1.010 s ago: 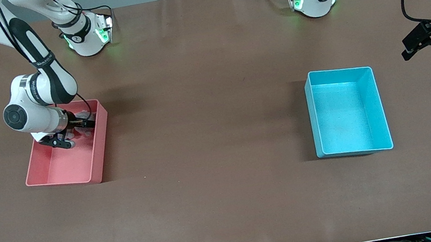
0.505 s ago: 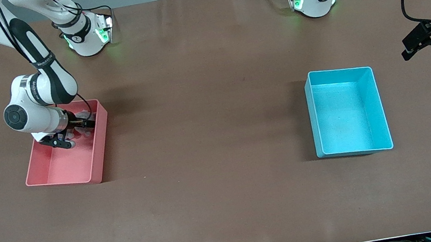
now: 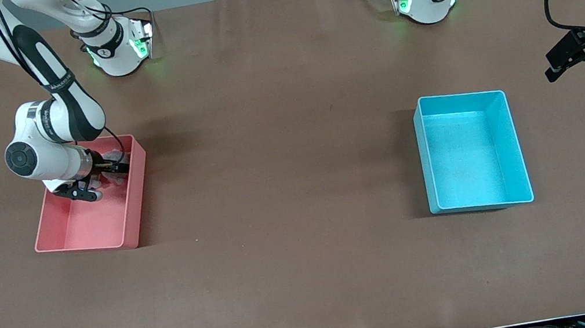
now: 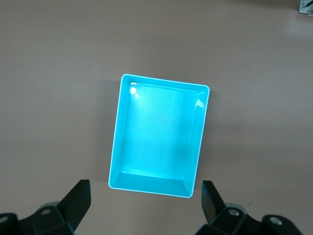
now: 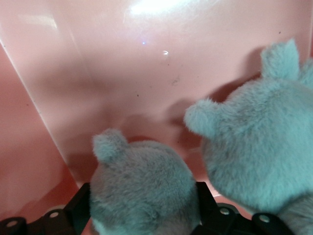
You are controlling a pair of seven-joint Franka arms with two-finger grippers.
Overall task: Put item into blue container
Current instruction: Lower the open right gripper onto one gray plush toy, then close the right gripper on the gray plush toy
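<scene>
1. Our right gripper (image 5: 142,205) sits low in the pink bin (image 3: 127,213), jaws straddling a grey plush toy (image 5: 142,188) but not yet clenched.
2. A second plush (image 5: 259,152) lies close beside it and could snag or lift along.
3. Our left gripper (image 4: 144,203) waits, jaws released, high above the table just past the empty blue bin (image 3: 512,141) at the left arm's end.

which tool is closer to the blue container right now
Left. The left tool hangs over bare table just past the blue container at the left arm's end; the right tool is down in the pink bin at the right arm's end.
</scene>
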